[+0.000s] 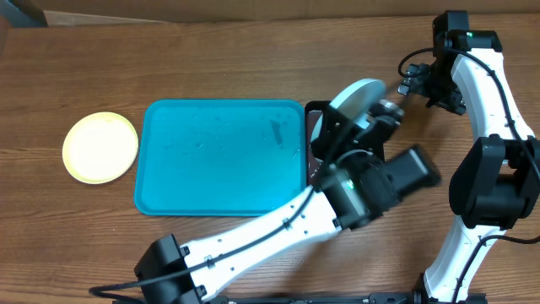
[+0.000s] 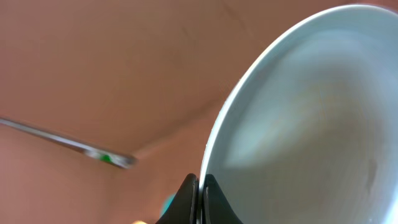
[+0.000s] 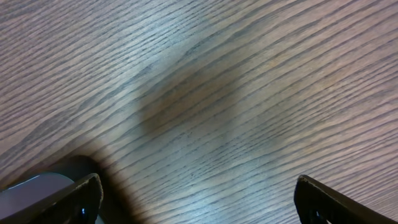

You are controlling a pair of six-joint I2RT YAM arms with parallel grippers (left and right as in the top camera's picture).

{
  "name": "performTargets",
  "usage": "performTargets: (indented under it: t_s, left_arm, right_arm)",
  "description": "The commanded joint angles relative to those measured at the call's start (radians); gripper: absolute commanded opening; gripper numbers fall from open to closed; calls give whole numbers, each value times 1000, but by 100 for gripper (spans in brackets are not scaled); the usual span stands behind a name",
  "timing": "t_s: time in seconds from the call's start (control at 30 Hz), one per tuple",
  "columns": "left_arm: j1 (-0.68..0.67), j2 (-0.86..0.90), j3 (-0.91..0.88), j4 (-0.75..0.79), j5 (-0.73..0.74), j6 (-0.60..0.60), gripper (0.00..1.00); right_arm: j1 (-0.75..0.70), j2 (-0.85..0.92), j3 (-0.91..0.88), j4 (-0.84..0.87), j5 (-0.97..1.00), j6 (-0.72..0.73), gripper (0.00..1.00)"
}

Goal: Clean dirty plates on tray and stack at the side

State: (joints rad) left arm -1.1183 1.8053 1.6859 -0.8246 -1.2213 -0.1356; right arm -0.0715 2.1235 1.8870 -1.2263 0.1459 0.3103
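Overhead view: the turquoise tray (image 1: 221, 156) lies flat at mid-bench. A yellow-green plate (image 1: 99, 148) sits on the bench (image 1: 211, 59) just off the tray's left edge, not touching it. A black pan (image 1: 313, 118) abuts the tray's right edge and is largely covered by the left arm. Above the pan, the pale blue plate (image 1: 358, 95) is raised off the bench and steeply tilted, its rim toward the camera. The left claw (image 1: 350, 118) meets it at the lower edge. The right claw (image 1: 411, 83) stands just right of the plate, apart from it. How its jaws stand cannot be told from this view.

Left wrist view: this alone confirms the grip. The left claw (image 2: 199, 194) is pinching the rim of the pale blue plate (image 2: 311, 124), with both fingers (image 2: 186, 200) pressed together on the thin edge. The plate extends up and to the right from the claw and fills that half of the frame. Its visible face shows no distinct specks. A blurred metallic bar (image 2: 68, 146) crosses the left side; what it is cannot be told.

Right wrist view: this alone settles the right claw (image 3: 196, 190). Its fingers (image 3: 81, 196) are spread wide over bare wood grain of the bench (image 3: 217, 93), with nothing between them. A pale grey shape (image 3: 31, 186) shows at the lower left corner beside a dark shadow; what it is cannot be told.
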Motion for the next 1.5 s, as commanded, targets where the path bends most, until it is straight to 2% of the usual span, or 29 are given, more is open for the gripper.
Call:
performTargets:
  t_s: [0.0,0.13,0.3,0.43,0.47,0.5,0.63,0.77,0.93,1.1,1.27,1.47]
  left_arm:
    - [110,12,8,-68,346,-294,4]
    - [267,13,-17,-74,729,-371,4]
    - [508,13,-23,-69,1182,-354,4]
    - [747,13,-23,-95,1545,-322,4]
    - [864,13,-23,-121,1656,-308,4]
    - [926,13,-23,-139,1687,-306,4]
    - [1138,13,-23,-224,1705,-297,4]
    - [1338,13,-23,-317,1698,-236,4]
    - [1558,13,-23,-431,1597,-211,4]
    - [1726,13,-23,-461,1487,-212,4]
    - [1826,13,-28,-460,1317,-289,4]
    - [1837,13,-92,-392,1199,-344,4]
  right_arm:
    - [-3,-25,15,3,7,5,100]
    - [-3,-25,15,3,7,5,100]
    - [-3,-25,15,3,7,5,100]
    - [-3,-25,15,3,7,5,100]
    - [-3,-25,15,3,7,5,100]
    - [-3,-25,15,3,7,5,100]
    - [-3,-25,15,3,7,5,100]
    - [-3,-25,15,3,7,5,100]
    - [-3,-25,15,3,7,5,100]
    - [-3,-25,15,3,7,5,100]
    - [-3,-25,15,3,7,5,100]
    - [-3,-25,15,3,7,5,100]
